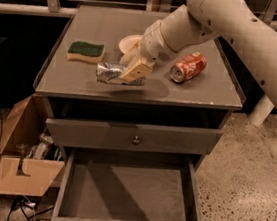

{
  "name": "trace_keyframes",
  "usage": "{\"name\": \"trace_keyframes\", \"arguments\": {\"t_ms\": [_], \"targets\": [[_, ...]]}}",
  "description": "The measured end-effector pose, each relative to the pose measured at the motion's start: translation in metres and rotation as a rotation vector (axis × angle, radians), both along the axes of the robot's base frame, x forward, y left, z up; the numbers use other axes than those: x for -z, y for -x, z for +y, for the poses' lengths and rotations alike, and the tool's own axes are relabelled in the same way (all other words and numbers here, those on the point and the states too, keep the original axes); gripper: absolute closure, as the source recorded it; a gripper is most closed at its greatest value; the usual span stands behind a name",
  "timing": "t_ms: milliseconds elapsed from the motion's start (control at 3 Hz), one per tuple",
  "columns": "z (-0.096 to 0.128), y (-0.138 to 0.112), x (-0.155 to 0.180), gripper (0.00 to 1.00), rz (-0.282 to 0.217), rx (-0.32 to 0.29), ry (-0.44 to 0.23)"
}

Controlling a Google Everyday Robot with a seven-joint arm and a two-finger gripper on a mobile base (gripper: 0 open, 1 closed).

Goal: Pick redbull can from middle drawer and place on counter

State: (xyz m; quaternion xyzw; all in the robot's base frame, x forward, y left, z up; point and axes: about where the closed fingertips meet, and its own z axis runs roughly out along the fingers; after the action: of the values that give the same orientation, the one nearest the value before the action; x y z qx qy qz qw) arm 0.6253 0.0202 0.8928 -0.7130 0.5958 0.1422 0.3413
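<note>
The redbull can (110,73), slim and silvery, lies horizontal just over the front middle of the counter (201,92), with a shadow under it. My gripper (132,72) reaches down from the upper right and is shut on the can's right end, with one tan finger (136,69) showing against it. Below, the middle drawer (128,192) is pulled fully open and its tray holds nothing.
An orange-red soda can (188,67) lies on its side right of the gripper. A green-and-yellow sponge (86,51) sits at the left. A white bowl (128,43) is partly hidden behind the arm. The knobbed top drawer (136,139) is closed. A cardboard box (18,163) stands on the floor at left.
</note>
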Motion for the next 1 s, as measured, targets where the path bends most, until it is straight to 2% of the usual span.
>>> {"name": "trace_keyframes", "arguments": {"t_ms": [667, 1000], "targets": [[0.024, -0.016, 0.004, 1.0, 0.043, -0.056, -0.013], [0.032, -0.019, 0.009, 1.0, 0.062, -0.068, 0.003]]}}
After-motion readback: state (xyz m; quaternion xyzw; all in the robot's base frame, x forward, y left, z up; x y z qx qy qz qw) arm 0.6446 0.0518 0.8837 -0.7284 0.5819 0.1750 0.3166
